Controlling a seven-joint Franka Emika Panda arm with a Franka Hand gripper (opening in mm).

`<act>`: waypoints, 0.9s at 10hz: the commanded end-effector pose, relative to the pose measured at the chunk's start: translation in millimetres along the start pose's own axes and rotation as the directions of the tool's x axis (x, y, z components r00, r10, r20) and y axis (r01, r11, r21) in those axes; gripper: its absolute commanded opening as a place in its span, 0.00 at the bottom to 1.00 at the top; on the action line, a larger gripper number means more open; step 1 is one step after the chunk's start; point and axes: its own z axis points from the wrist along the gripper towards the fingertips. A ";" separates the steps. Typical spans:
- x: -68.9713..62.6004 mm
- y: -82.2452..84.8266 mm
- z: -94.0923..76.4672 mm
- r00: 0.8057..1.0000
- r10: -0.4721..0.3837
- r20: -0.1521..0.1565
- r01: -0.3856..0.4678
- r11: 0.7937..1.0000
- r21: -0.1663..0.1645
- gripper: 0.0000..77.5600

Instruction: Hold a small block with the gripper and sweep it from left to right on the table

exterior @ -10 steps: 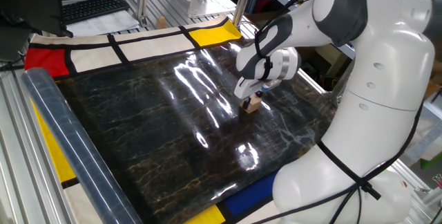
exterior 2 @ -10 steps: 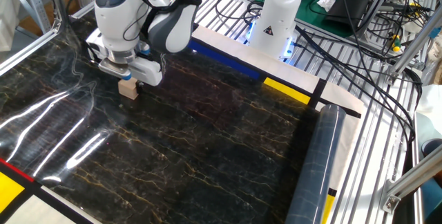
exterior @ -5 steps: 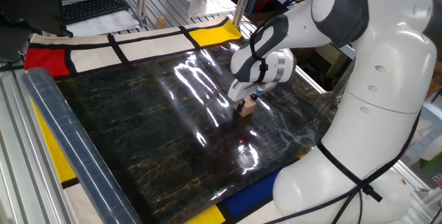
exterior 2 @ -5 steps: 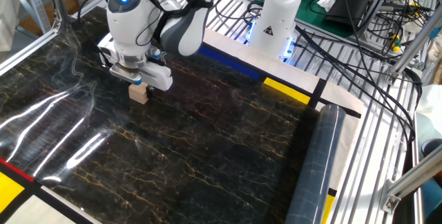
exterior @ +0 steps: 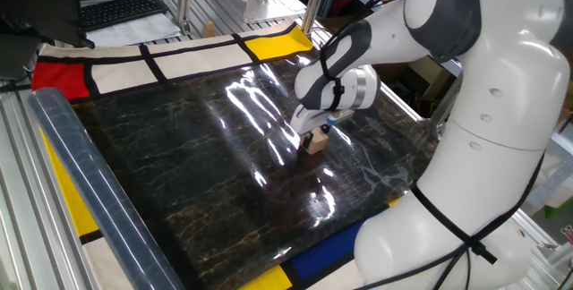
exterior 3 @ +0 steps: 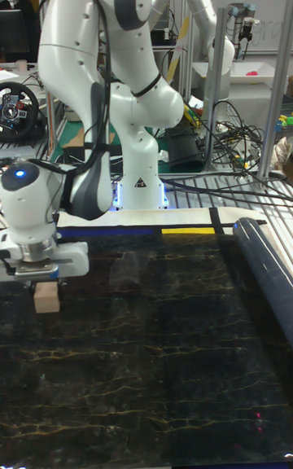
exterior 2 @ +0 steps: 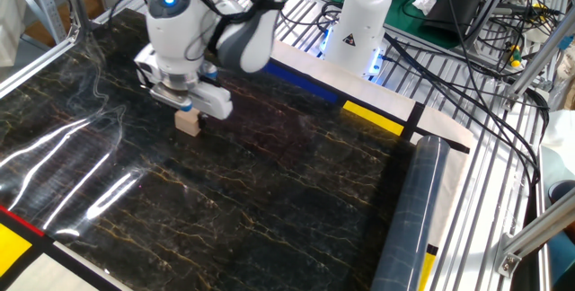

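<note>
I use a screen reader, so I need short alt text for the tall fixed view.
A white robot arm's gripper holds a small tan wooden block in its jaws, low over the glossy black marble-patterned table near its left edge. A dark rolled sheet lies along the right side.

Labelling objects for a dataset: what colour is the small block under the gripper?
Light tan, plain wood; the small block shows best in the other fixed view.
</note>
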 end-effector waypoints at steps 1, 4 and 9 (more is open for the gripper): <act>-4.3 47.5 -25.9 0.999 0.047 -0.016 -0.047 0.999 -0.001 0.01; -20.2 10.5 -46.4 0.999 0.000 -0.035 0.002 0.998 0.062 0.01; -32.5 -78.9 -31.4 0.996 -0.087 -0.028 0.088 0.994 0.058 0.01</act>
